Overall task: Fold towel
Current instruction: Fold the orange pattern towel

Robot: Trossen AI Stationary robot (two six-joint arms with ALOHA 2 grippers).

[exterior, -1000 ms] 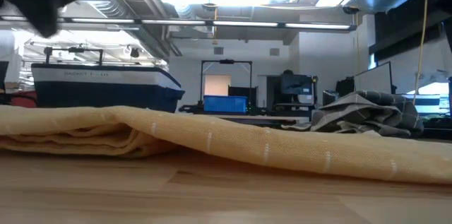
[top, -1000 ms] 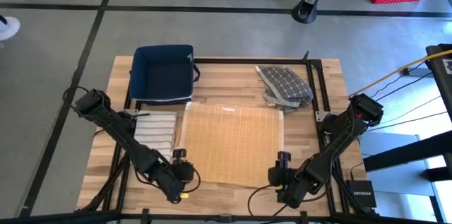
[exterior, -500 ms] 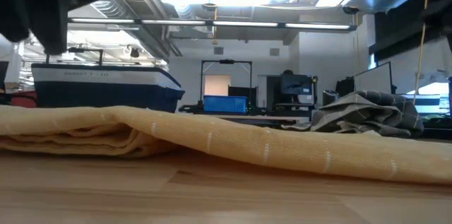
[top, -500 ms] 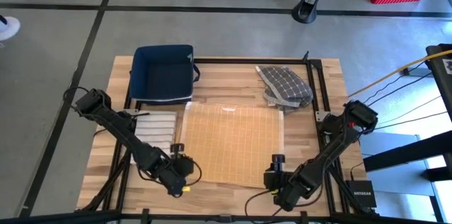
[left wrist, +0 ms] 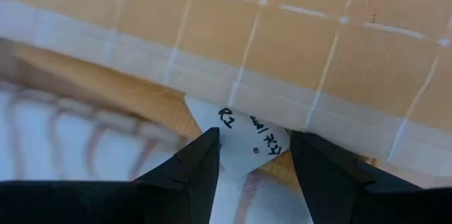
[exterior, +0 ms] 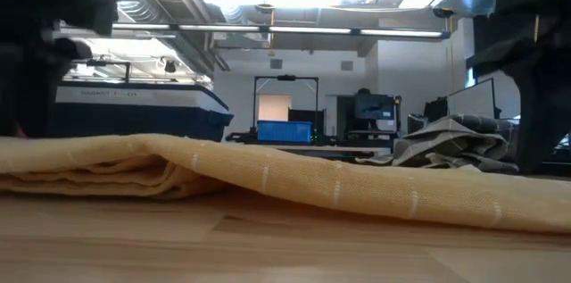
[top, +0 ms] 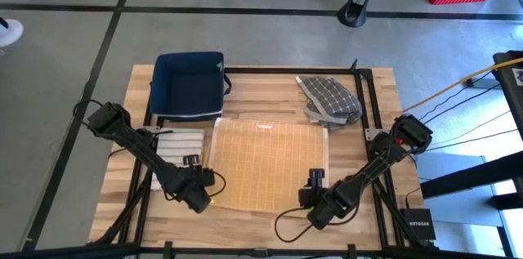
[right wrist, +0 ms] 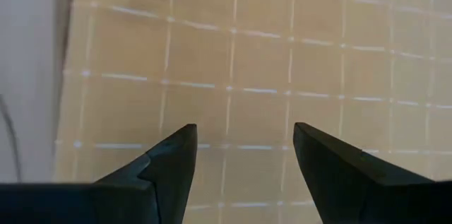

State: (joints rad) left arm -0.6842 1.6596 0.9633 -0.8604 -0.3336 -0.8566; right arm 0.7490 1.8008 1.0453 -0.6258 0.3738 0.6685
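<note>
A yellow towel (top: pixel 267 165) with a white grid lies spread flat on the middle of the wooden table; in the low view its near hem (exterior: pixel 268 180) rests on the wood. My left gripper (top: pixel 203 185) stands open, pointing steeply down over the towel's near left corner. In its wrist view the fingers (left wrist: pixel 253 139) straddle a small white handwritten label (left wrist: pixel 247 143) beside the towel's hem (left wrist: pixel 296 104). My right gripper (top: pixel 314 185) is open over the towel near its near right corner, with grid cloth (right wrist: pixel 240 75) ahead of its fingers (right wrist: pixel 244 131).
A navy bin (top: pixel 189 85) stands at the far left. A grey checked cloth (top: pixel 329 100) lies bunched at the far right. A folded white striped towel (top: pixel 180 151) lies just left of the yellow towel. Black frame rails (top: pixel 359 104) run along the table.
Both grippers have come down and moved from the table's near edge toward the yellow towel's near corners, the left tipping more steeply downward. The right has also shifted a little toward the table's left. The towel has stayed where it was.
</note>
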